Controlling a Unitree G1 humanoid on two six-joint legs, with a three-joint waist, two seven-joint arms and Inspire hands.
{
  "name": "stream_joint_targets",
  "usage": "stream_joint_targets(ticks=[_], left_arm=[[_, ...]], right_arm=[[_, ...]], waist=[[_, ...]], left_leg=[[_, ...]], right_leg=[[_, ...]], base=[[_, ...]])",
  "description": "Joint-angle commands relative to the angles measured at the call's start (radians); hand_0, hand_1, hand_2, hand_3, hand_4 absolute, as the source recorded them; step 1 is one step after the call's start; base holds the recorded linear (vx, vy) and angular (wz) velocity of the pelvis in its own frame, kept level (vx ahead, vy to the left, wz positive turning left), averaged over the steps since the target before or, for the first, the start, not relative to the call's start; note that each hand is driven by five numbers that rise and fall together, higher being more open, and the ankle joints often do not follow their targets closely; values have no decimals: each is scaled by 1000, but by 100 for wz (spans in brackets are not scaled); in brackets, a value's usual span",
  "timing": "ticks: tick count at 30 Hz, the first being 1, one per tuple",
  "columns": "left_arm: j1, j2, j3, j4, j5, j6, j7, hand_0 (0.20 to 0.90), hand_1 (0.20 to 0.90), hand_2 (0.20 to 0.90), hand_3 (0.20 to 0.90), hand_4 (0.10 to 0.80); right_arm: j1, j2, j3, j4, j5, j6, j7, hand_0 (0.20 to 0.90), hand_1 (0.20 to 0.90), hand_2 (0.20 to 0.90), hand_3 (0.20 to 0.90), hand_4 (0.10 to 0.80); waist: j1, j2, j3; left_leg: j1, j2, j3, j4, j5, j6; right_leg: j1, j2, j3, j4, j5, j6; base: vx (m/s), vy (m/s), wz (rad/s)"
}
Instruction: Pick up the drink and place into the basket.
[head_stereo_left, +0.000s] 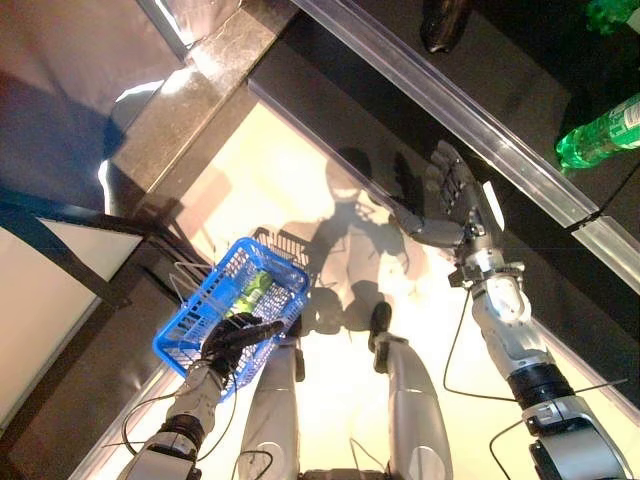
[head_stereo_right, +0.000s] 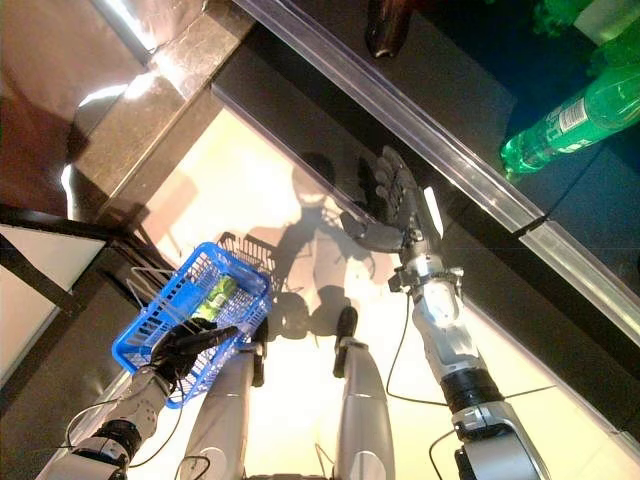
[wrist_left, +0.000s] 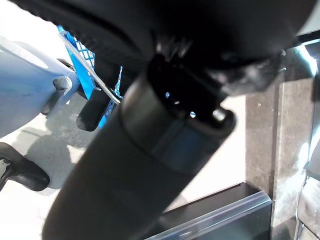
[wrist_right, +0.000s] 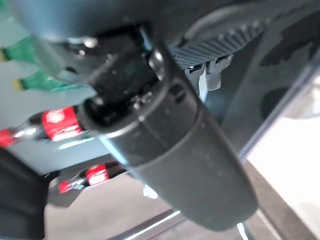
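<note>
Basket, drink inside, hangs from the curled left hand; right hand, fingers straight and empty, should approach the shelf bottle squarely.

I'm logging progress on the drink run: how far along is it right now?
One green drink already lies inside the blue basket, which the left hand holds by its handles. The right hand is open and empty, raised near the shelf edge. Green bottles lie on the shelf; whether more must go in is unclear.
</note>
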Motion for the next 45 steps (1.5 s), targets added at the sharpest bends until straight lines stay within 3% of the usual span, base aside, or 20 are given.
stream_joint_targets(ticks=[1,18,31,45], left_arm=[[79,15,-17,-49,-7,-51,-51,300,300,300,200,100],[84,5,-40,-64,2,-21,-41,300,300,300,200,100],[85,32,-84,-94,-9,11,-31,300,300,300,200,100],[82,50,-110,-104,-13,31,-33,300,300,300,200,100]], right_arm=[[-72,-73,-27,-180,-20,-110,-27,900,900,900,900,800],[-240,-140,-96,-210,28,-133,-161,900,900,900,900,800],[-460,-269,-83,62,136,-106,-287,900,900,900,900,800],[-621,-318,0,263,243,-33,-270,900,900,900,900,800]], waist=[[-1,5,-39],[18,22,-22],[53,36,-8],[74,45,-8]], left_leg=[[16,2,-17,4,-13,34],[54,-4,-28,-4,-15,30],[73,-11,-40,-9,-16,34],[87,-17,-51,-23,-12,36]], right_leg=[[45,-41,-28,-54,28,76],[108,-42,-48,-87,20,60],[138,-43,-57,-96,17,51],[153,-42,-58,-100,11,45]], base=[[0,0,0],[33,7,1],[15,-4,0],[8,-2,1]])
